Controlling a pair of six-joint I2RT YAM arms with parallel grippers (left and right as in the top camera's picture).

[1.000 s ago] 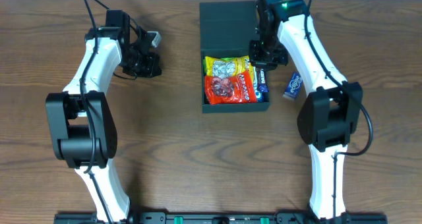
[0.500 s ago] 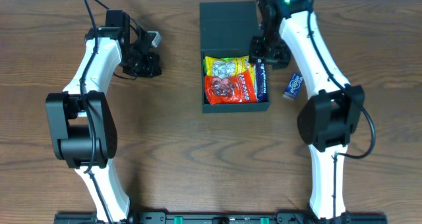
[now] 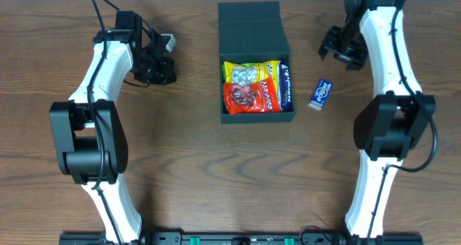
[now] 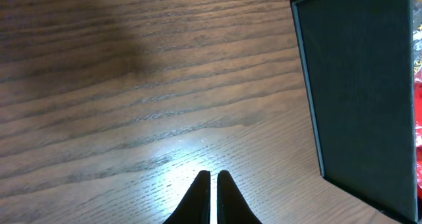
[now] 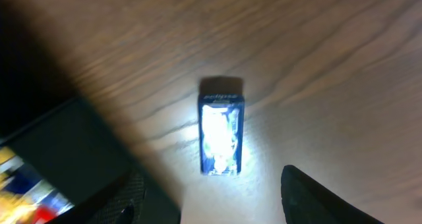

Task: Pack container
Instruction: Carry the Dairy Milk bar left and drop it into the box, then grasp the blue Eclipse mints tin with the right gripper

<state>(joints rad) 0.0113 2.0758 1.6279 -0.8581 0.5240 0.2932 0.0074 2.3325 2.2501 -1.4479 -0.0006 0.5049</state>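
Wooden table (image 3: 187, 151) bearing the container (image 3: 248, 25) at centre rear, lid laid open; inside it, a yellow packet (image 3: 248, 72), a red packet (image 3: 248, 98) and a dark blue packet (image 3: 287, 86). Left gripper (image 3: 162, 68), fingers pressed together on nothing, well to the container's left. Right gripper (image 3: 342, 49), fingers spread, near a small blue packet (image 3: 321, 93) lying apart on the container's right.

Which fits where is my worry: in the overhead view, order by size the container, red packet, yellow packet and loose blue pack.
1. container
2. red packet and yellow packet, tied: they look alike and overlap, so no ranking.
3. blue pack, smallest.
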